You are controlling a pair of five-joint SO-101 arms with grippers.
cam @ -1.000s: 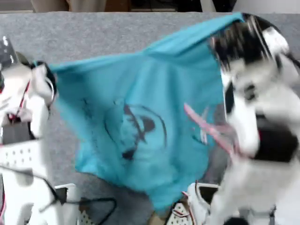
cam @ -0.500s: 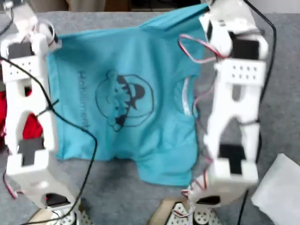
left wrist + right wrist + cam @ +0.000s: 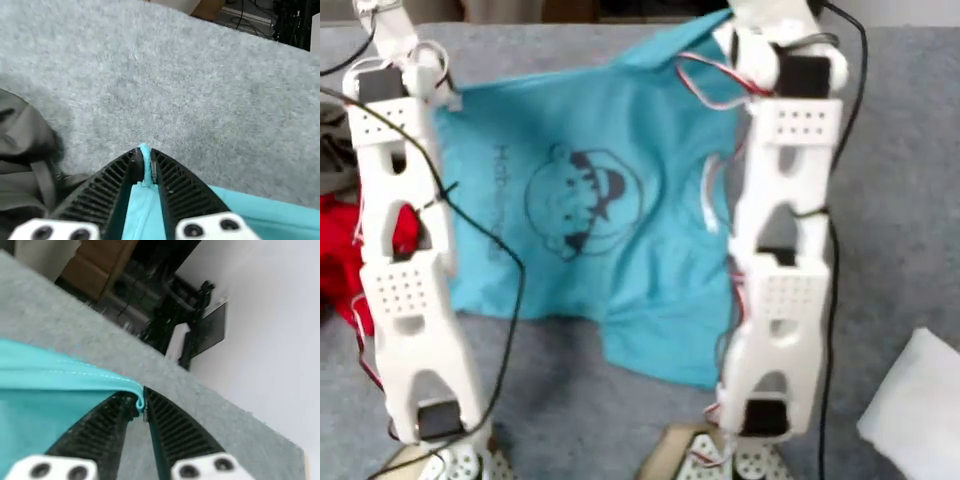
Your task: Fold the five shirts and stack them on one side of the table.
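Near the arm bases, a white cloth (image 3: 918,412) is lying at the right edge of the grey table (image 3: 900,180), and a red shirt (image 3: 340,255) is bunching beside the left arm. Between the arms, the teal shirt (image 3: 620,260) is spreading print-up across the table. At the far side, the left pincer (image 3: 144,152) is clamping one corner of its edge beside a dark garment (image 3: 25,150), and the right pincer (image 3: 141,399) is clamping the other.

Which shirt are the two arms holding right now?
The teal shirt with the round print, pinched by the left end effector and the right end effector; the red shirt lies loose.
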